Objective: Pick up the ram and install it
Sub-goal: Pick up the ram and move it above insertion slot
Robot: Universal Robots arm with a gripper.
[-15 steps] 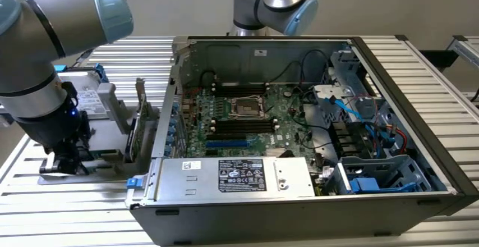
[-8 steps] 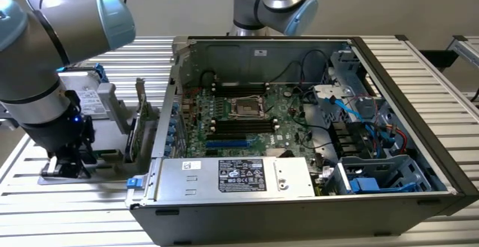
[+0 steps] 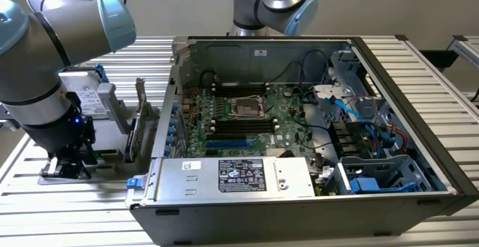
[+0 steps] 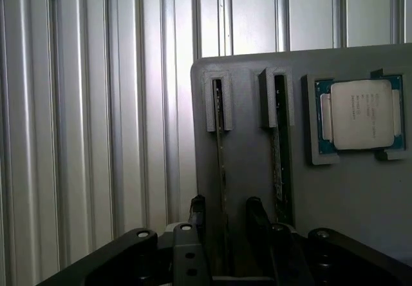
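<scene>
At eight o'clock of the case (image 3: 299,207) in the exterior view, the open gripper (image 4: 225,205) straddled the ram (image 4: 221,151), neither gripped nor installed.

- Open computer case (image 3: 247,219) lies on the slatted metal table (image 3: 75,202), insides facing up.
- Green motherboard (image 3: 288,112) covers the case floor, with the square CPU socket (image 3: 244,107) near its middle.
- Silver power supply (image 3: 179,182) with a black label runs along the near wall.
- Blue cables (image 3: 359,109) snake past the drive bays at the exterior view's right.
- Grey holder plate (image 4: 347,189) rests on the slats, a processor chip (image 4: 362,114) seated in its square pocket.
</scene>
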